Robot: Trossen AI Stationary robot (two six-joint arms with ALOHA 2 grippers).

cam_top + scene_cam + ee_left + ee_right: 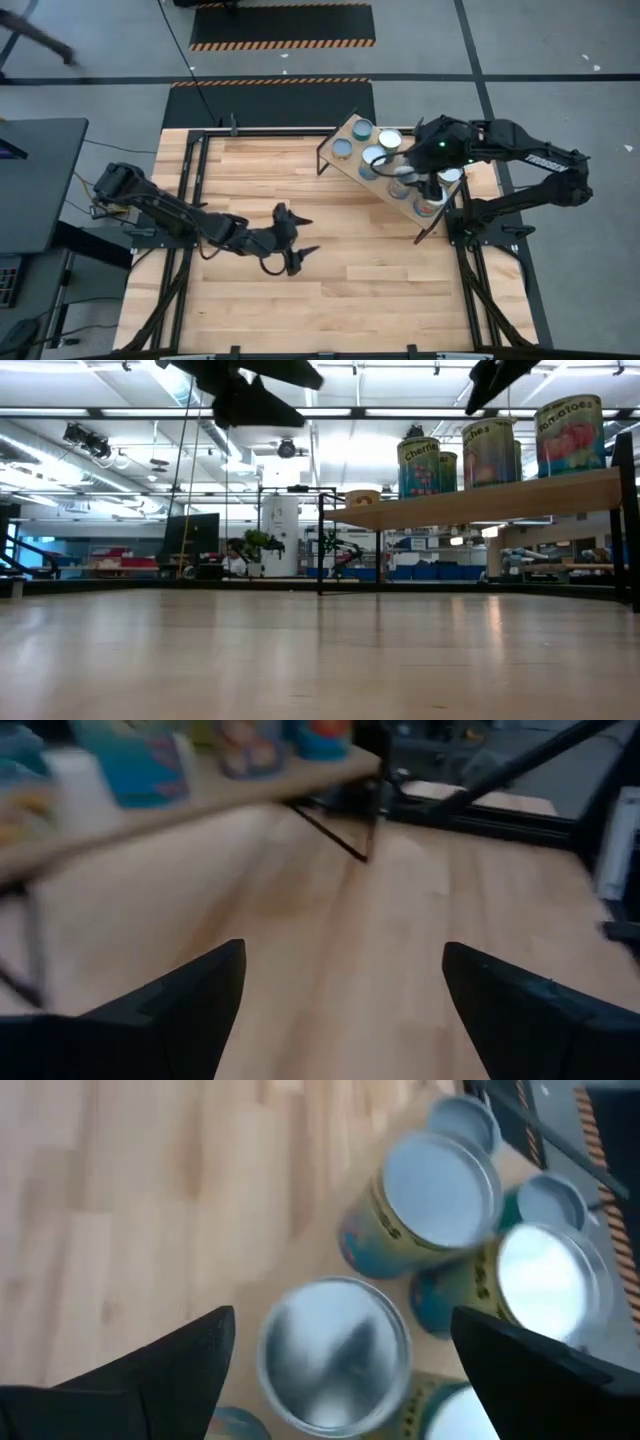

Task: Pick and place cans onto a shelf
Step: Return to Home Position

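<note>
The cans (440, 1185) stand directly under the right gripper (342, 1320), which is spread wide and empty. They sit on one shelf (500, 498), and at least six tops show. The left gripper (312, 235), also wide, is well apart.

Two cans (419, 465) read "Cherrie" and "omatoes".

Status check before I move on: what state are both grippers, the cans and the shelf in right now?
left gripper: open, empty, over the middle of the tabletop.
right gripper: open, empty, above the cans on the shelf.
cans: upright on the shelf; some are hidden under the right arm.
shelf: standing on its frame at the table's far right, loaded with cans.
</note>
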